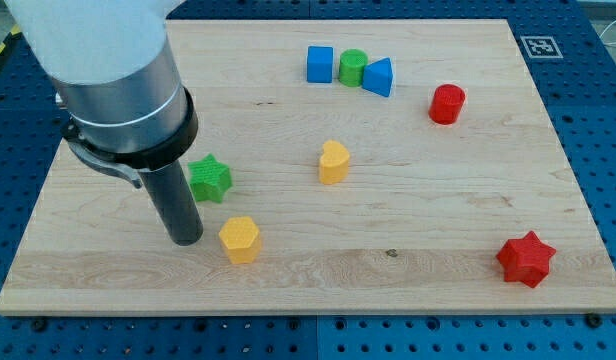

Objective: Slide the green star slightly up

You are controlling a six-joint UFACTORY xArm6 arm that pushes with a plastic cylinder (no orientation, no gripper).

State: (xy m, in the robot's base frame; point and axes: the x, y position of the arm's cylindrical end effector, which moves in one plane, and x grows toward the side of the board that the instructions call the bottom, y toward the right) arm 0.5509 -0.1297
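The green star point(210, 178) lies on the wooden board point(408, 230) at the view's left of centre. My tip point(185, 240) rests on the board just below and slightly left of the star, with the rod's side close to the star's left edge. A yellow hexagon block point(239, 238) sits right of the tip and below the star.
A second yellow block point(333, 161) stands near the centre. At the top are a blue cube point(320, 63), a green cylinder point(352, 67) and a blue triangular block point(379, 76) in a row. A red cylinder point(447, 103) is at the right, a red star point(525, 258) at the bottom right.
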